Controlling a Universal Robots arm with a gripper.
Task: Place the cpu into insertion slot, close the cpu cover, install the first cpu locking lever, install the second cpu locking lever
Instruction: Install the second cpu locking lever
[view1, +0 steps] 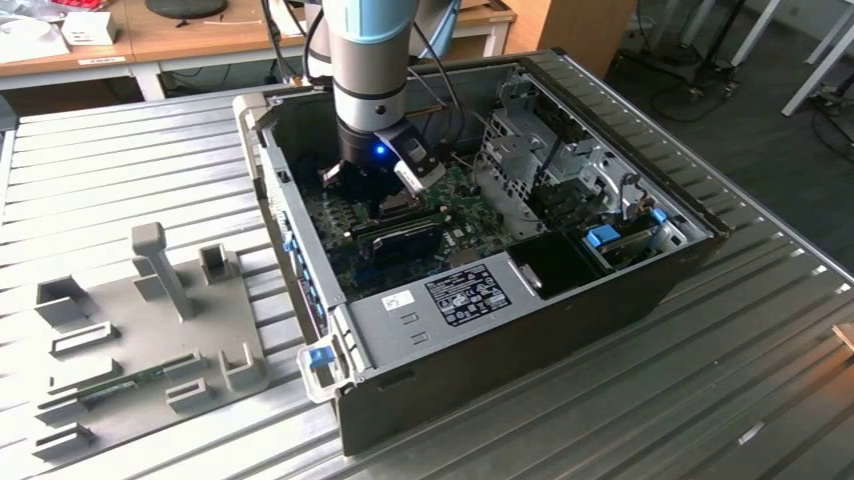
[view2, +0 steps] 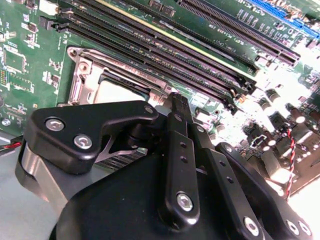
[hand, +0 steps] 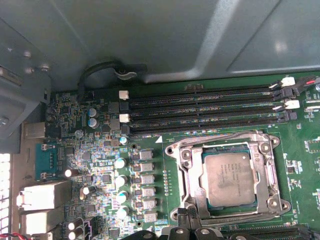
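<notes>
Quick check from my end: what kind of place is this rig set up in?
Most likely a robotics lab or workshop. An opened computer case lies on a ribbed metal workbench, a grey fixture tray sits beside it, and wooden desks stand behind. The hand is over the motherboard.

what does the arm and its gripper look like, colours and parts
In the exterior view the arm is a silvery-grey tube with a pale blue joint cap, a black cable alongside it and a small blue light near the wrist. In the second wrist view the gripper is matte black, built of flat linkage bars joined by silver screws, with a bare metal link at its left side.
</notes>
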